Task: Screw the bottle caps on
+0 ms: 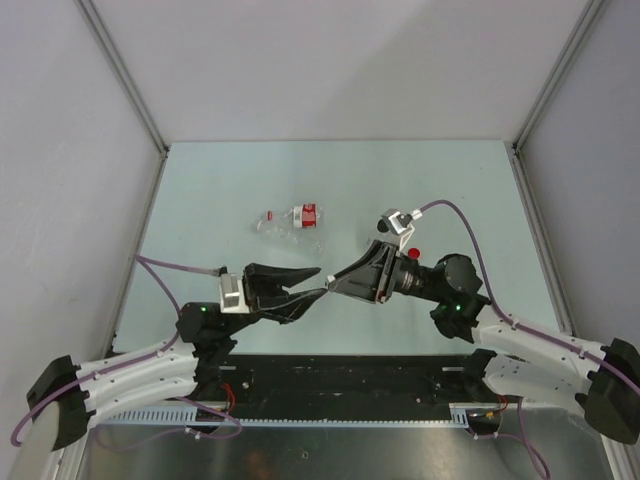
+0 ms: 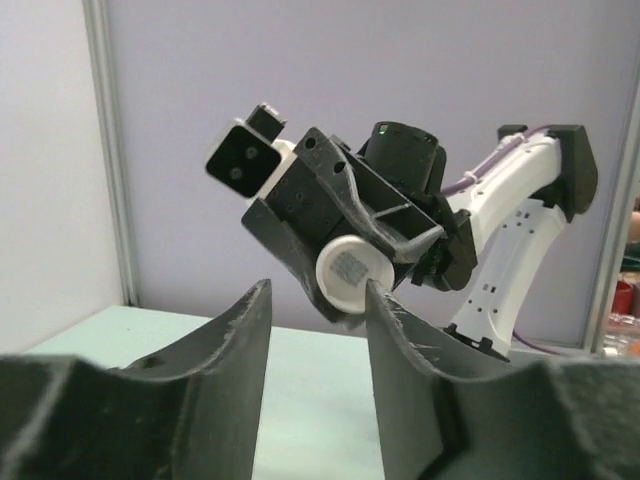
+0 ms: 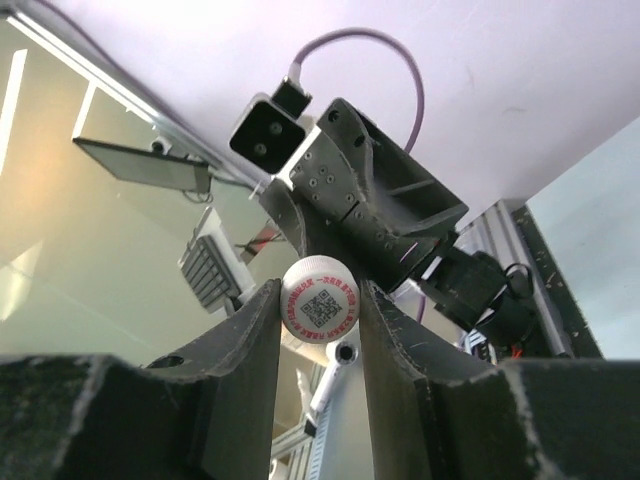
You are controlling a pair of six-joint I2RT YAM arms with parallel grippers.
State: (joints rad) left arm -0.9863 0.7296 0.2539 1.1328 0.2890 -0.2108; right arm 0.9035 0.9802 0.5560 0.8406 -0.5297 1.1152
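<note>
**Top external view.** The left gripper and the right gripper meet tip to tip over the near middle of the pale green table. What lies between the tips cannot be made out here. A clear plastic bottle with a red-and-white label lies on its side farther back, well apart from both grippers. A small red round cap sits on the table just beside the right wrist.

**Left wrist view.** The left fingers stand partly apart with nothing clamped between them. A small white round plastic cap sits at the tip of the right gripper opposite. Its edge is level with one left fingertip; contact cannot be confirmed.

**Right wrist view.** The right fingers are closed on the white cap, one on each side of its rim. The cap's printed face, a red ring around a square code, is turned toward this camera. The left gripper's body rises behind it.
</note>
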